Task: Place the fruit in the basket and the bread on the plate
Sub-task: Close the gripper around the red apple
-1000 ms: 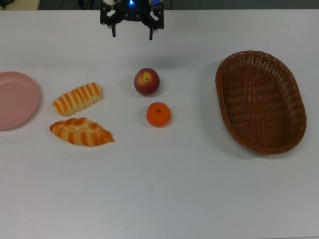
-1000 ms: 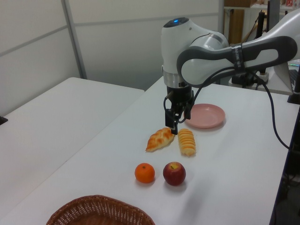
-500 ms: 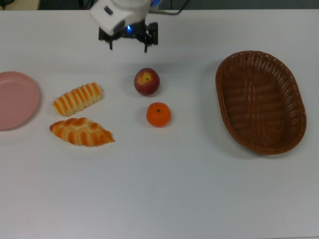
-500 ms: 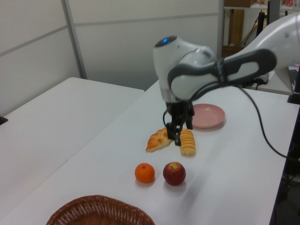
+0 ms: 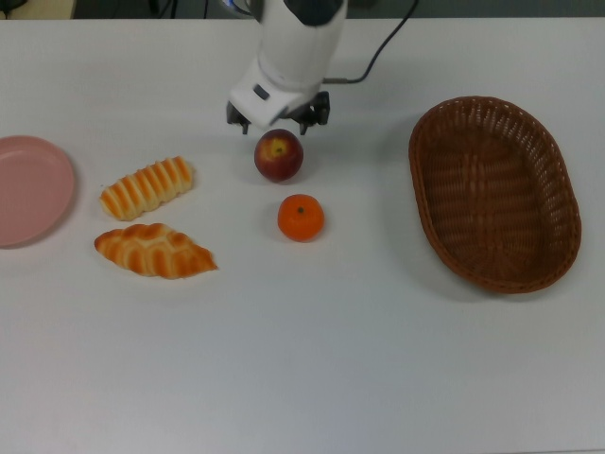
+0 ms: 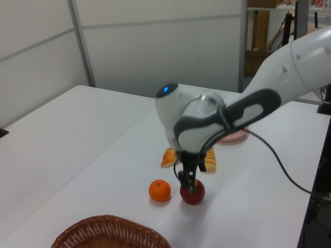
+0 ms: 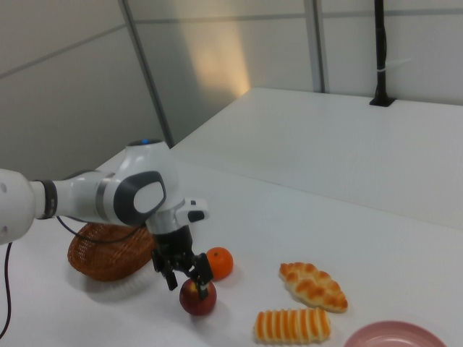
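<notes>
Poised over the apple (image 7: 197, 297) beside the orange (image 7: 219, 262): gripper (image 7: 187, 278), fingers spread wide above its top, not yet clamped.

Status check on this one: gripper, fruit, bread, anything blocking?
Gripper open, above the apple, not closed on it. Mandarin and both bread pieces on the table; basket and plate empty. Nothing in the way.

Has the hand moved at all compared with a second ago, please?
Yes. In the top view the hand has moved toward the apple and now sits right at it.
</notes>
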{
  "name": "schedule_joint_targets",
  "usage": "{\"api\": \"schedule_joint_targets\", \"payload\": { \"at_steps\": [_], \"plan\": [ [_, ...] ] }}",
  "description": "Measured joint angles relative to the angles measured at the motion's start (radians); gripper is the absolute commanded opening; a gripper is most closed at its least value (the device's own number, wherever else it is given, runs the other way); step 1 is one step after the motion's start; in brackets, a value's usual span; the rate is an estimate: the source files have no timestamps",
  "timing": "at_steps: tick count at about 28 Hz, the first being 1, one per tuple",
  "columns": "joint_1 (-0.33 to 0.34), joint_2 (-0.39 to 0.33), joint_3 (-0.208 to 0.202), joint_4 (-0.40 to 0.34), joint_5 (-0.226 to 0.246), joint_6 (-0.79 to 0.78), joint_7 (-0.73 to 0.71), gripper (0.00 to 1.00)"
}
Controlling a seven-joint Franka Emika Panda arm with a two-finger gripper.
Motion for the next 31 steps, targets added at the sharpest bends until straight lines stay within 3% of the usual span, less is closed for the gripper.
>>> {"api": "schedule_joint_targets", "payload": {
  "at_steps": [6,19,20,24,25,31],
  "plan": [
    [0.010,0.043,0.000,-0.002,0.000,0.023,0.000,1.00],
    [0.010,0.069,0.000,0.003,0.000,0.070,0.007,1.00],
    [0.010,0.075,0.000,0.004,-0.001,0.071,0.007,0.91],
    [0.010,0.097,0.000,0.013,-0.014,0.072,0.008,0.31],
    [0.010,0.099,0.000,0.016,-0.017,0.072,0.008,0.03],
    [0.010,0.103,0.000,0.027,-0.020,0.073,0.013,0.00]
  ]
}}
